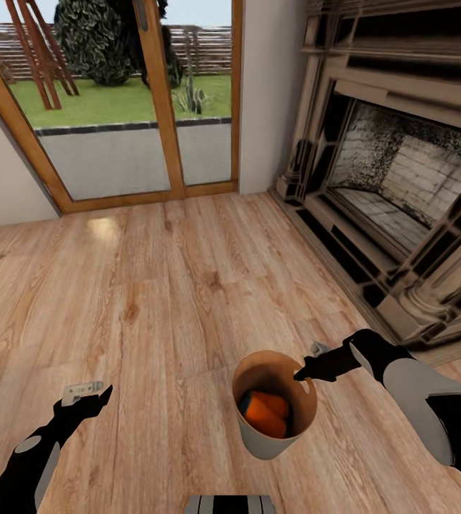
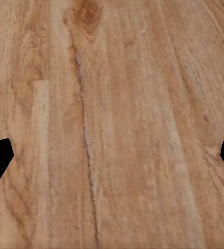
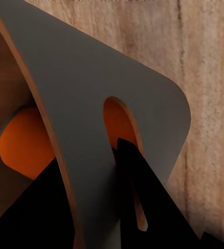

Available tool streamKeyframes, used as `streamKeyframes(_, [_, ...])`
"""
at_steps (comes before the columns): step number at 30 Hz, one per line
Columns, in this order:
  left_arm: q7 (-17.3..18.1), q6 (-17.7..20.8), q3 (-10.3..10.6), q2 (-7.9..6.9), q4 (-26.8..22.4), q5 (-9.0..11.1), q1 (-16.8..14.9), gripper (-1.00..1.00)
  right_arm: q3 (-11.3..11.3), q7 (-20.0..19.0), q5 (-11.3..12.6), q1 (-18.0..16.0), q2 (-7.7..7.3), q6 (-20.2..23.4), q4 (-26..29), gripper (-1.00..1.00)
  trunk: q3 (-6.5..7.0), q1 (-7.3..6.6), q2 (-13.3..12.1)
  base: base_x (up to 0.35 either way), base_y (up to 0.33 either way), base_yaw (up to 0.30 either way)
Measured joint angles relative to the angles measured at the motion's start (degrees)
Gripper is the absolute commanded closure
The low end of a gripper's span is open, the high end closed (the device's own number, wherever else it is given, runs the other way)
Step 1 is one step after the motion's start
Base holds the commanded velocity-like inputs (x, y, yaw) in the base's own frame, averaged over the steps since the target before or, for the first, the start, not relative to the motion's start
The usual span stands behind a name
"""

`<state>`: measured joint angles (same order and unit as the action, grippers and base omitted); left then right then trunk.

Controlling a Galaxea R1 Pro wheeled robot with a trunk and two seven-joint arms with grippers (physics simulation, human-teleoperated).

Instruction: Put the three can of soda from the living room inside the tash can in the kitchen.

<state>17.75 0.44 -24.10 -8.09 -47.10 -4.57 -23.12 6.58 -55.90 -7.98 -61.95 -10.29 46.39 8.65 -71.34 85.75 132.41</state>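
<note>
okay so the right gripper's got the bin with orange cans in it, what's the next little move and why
Probably keep the right gripper shut on the trash can's rim and carry it level away from the fireplace toward the kitchen. The fingers pinch the wall, one inside and one outside, and the orange cans already lie inside. This wood-floored room is not the kitchen. The left gripper hangs open and unloaded over the floor.
</note>
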Motion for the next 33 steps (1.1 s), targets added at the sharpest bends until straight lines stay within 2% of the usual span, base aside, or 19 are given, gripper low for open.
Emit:
streamKeyframes(7, [0.0,0.0,0.0,0.0,0.0,0.0,0.0,-1.0,0.0,0.0,-0.1,0.0,-0.07,-0.1,0.1,1.0,0.0,0.0,0.0,0.0,0.0,0.0])
streamKeyframes(33, [-0.1,0.0,0.0,0.0,0.1,-0.2,0.0,-1.0,-0.1,0.0,-0.1,0.0,-0.4,-0.3,0.6,1.0,-4.66,5.71,10.4,0.0,0.0,0.0])
